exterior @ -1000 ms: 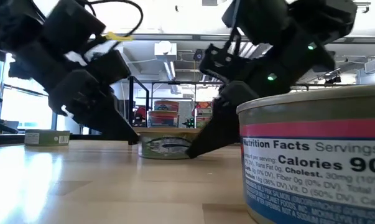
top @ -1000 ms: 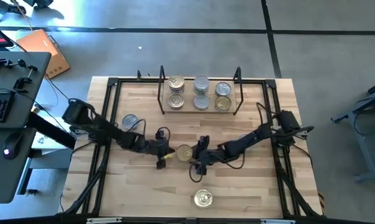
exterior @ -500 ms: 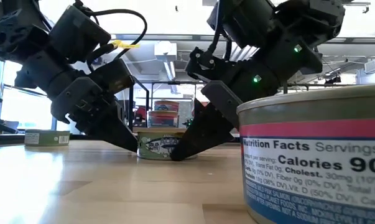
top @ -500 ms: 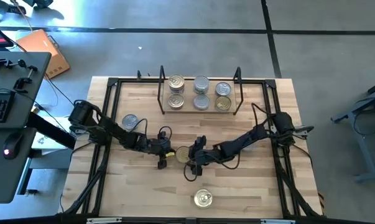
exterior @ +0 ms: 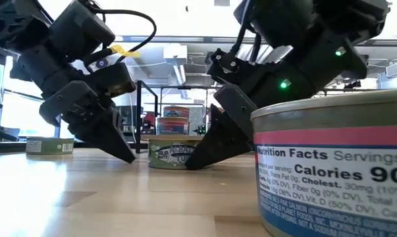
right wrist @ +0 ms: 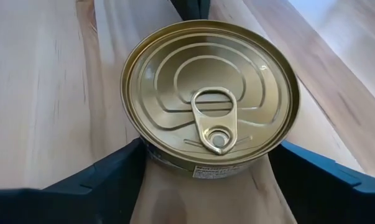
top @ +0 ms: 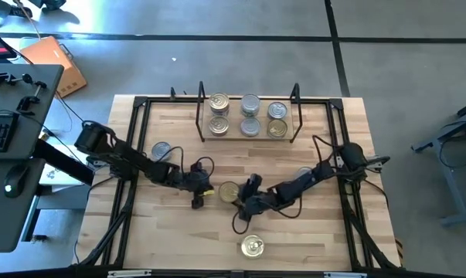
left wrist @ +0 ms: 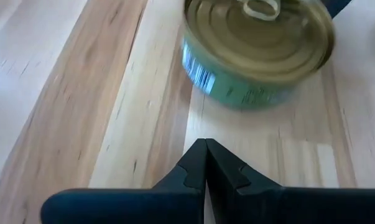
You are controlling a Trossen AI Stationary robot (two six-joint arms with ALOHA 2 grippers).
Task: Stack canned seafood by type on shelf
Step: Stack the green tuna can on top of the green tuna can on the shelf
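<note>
A: Where is the gold-lid can the arms are busy with?

B: Flat on the counter, about the middle, between the two pincers. Its pull tab faces up, and a green label wraps its side.

A: What is the right pincer doing?

B: Its fingers are spread, one on each side of that can. In the right wrist view a dark finger sits close against each flank of the tin. I cannot tell whether they press it or only bracket it. The can rests on the wood, not lifted.

A: And the left pincer?

B: Pressed together, holding nothing. Its tip is down at the counter just beside the can, on the side away from the right pincer. In the left wrist view the shut fingers point at the tin with bare wood between.

A: The shelf?

B: At the far edge of the counter, with cans on it, some stacked, the top ones in three pairs: two gold-lid at the left end, two grey-lid in the middle, and a grey and a gold one at the right end.

A: Any others loose?

B: A grey-lid can near the left edge, by the left arm. Another gold-lid can stands at the near edge, so close to the low camera that its nutrition label fills that corner.
</note>
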